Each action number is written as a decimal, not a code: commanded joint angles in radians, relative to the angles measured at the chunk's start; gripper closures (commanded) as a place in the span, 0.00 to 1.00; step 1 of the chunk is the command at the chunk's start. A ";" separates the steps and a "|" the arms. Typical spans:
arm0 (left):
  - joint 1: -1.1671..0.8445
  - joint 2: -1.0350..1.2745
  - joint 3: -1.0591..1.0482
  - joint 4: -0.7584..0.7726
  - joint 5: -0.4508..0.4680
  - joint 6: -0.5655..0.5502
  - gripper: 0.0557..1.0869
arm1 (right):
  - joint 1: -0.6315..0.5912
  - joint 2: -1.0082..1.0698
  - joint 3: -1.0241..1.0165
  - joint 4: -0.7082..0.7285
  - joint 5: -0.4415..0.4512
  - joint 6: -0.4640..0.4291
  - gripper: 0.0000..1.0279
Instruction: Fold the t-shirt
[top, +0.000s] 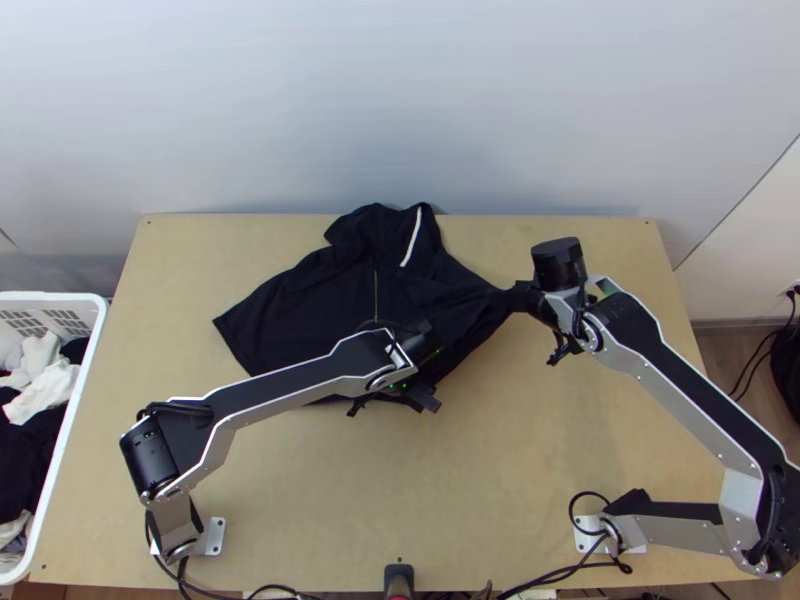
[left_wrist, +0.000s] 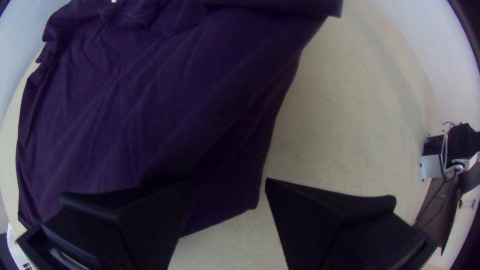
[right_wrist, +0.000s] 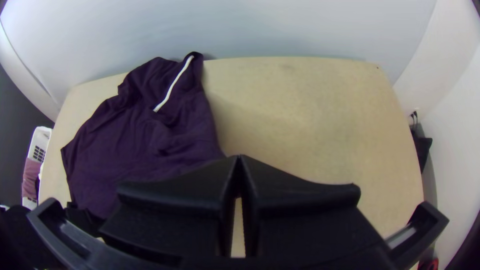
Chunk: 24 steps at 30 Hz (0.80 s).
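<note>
The light wooden table (top: 560, 440) fills the middle and lower part of the top view, its pale top running from near the left edge to the right side. Behind it, across the upper frame, stands a smooth grey-white wall (top: 400, 100). At the right edge, a strip of wooden floor (top: 725, 345) shows beside the table, with black cables (top: 765, 340) hanging down near a dark object (top: 789, 365). At the left edge stands a white basket (top: 102, 320), just beside the table, holding white and dark clothes (top: 45, 395). More cables (top: 560, 574) loop along the bottom edge, where a small black device (top: 398, 578) sits at the table's near edge.

The dark t-shirt (top: 290, 320) lies on the table at the centre and left of centre of the top view. Its lower body is mostly spread, with shallow wrinkles; its upper part is bunched near the table's far edge, where a white strip (top: 411, 237) runs at a slant. One side is drawn to a point towards the right.

The left gripper (top: 393, 402) is over the t-shirt's near edge at the centre; in the left wrist view its two fingers stand wide apart. The right gripper (top: 514, 298), right of centre, has its fingertips together on the t-shirt's drawn-out side, pinching the fabric.
</note>
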 joint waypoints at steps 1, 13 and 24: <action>0.018 0.008 -0.015 0.015 0.000 0.008 0.28 | -0.001 0.001 -0.004 0.000 0.001 0.001 0.97; -0.039 0.011 -0.017 -0.001 0.000 0.008 0.28 | -0.003 0.001 0.000 0.000 0.001 0.001 0.97; -0.054 0.065 -0.017 -0.007 -0.057 0.014 0.43 | -0.004 -0.007 0.000 -0.003 0.001 0.001 0.97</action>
